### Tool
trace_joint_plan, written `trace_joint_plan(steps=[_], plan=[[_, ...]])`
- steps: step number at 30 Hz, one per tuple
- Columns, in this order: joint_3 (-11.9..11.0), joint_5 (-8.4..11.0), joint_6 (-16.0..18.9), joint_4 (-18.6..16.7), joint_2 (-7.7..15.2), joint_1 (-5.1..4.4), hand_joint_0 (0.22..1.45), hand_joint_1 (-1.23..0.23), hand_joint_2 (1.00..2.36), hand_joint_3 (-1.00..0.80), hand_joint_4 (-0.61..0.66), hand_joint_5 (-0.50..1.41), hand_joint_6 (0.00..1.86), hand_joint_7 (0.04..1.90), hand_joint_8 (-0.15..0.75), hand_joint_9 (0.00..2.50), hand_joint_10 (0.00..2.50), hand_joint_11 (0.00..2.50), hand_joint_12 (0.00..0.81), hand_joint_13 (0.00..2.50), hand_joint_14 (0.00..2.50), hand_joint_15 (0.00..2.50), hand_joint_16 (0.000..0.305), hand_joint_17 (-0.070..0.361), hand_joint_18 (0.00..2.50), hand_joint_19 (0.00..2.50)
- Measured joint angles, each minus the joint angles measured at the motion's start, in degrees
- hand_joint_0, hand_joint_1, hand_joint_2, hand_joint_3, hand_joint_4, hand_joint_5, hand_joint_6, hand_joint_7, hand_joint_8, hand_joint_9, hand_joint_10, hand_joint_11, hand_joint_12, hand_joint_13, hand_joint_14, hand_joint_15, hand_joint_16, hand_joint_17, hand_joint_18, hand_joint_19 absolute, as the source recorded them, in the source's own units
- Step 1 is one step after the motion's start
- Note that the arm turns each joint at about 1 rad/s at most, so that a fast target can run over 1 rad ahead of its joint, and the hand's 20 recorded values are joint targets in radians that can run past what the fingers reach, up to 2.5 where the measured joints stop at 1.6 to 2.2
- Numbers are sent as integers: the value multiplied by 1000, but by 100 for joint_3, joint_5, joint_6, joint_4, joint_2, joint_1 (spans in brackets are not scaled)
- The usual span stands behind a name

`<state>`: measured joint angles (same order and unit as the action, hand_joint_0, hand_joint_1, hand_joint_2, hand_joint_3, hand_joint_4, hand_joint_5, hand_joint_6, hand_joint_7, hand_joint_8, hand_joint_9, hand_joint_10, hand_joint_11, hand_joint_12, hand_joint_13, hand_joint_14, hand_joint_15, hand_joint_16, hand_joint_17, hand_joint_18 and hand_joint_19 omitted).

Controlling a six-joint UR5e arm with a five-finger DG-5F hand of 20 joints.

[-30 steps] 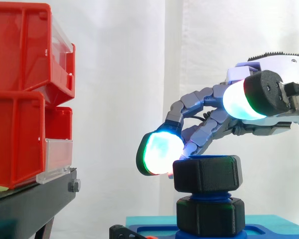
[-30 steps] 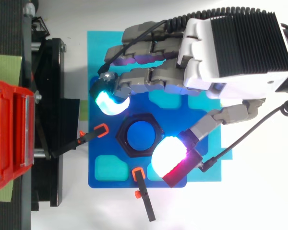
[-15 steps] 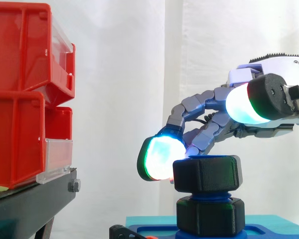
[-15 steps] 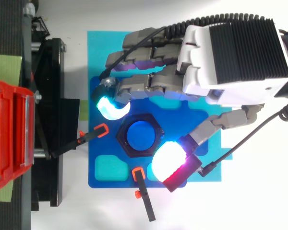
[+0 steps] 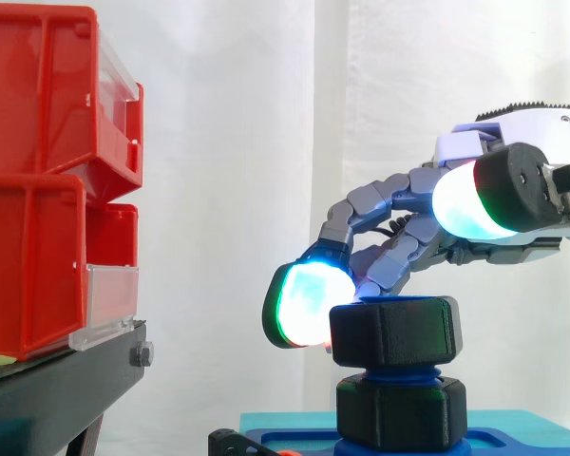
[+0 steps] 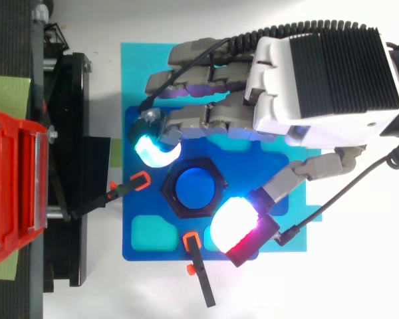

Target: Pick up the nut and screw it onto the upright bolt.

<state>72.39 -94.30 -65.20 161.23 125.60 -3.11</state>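
A black hexagonal nut (image 5: 394, 332) (image 6: 193, 187) sits on top of the upright blue bolt (image 6: 194, 187), whose thread (image 5: 399, 372) shows under it. Below that is a second black hex piece (image 5: 402, 410) on the blue base plate (image 6: 143, 252). My hand (image 6: 319, 80) hovers over the bolt from the right, open and spread around the nut. One glowing fingertip (image 5: 304, 304) (image 6: 153, 147) hangs close beside the nut's upper left corner. The thumb pad (image 5: 470, 199) (image 6: 234, 222) is raised well above the nut on its other side. Nothing is held.
Red bins (image 5: 47, 180) on a black stand (image 5: 66, 380) rise at the left. Two orange-tipped clamps (image 6: 130, 185) (image 6: 196, 262) hold the base plate, which lies on a light blue mat (image 6: 136, 73). The plate has several turquoise recesses (image 6: 149, 232).
The thumb has swung slightly toward the nut's lower right in the top view, and the hand has stayed at about the same height in the side view. The nut has not visibly moved.
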Motion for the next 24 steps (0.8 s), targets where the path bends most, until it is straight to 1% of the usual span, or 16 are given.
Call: trace_joint_plan(steps=[8,12,16,18,20,24], plan=[[-2,0,0,5,0,-10,470,-358,1000,-500,143,-115,503,840,236,769,0,23,354,373,0,6,54,122,127,197],[-3,-11,5,13,0,-12,479,-360,1000,-500,77,-108,503,831,228,825,0,29,335,420,0,17,52,117,178,215],[-2,-23,8,20,0,-13,481,-357,1000,-500,65,-85,503,841,227,860,0,37,327,441,0,17,51,115,202,223],[-2,-25,12,26,0,-14,484,-349,1000,-500,102,-46,504,883,223,936,0,41,321,491,0,33,50,112,253,239],[-1,-27,14,47,0,-11,485,-346,1000,-500,111,-27,504,917,221,988,0,46,314,531,0,39,49,110,282,250],[-3,-33,16,92,-2,7,491,-349,1000,-500,84,12,505,1016,207,1084,1,46,302,590,1,52,46,104,339,254]])
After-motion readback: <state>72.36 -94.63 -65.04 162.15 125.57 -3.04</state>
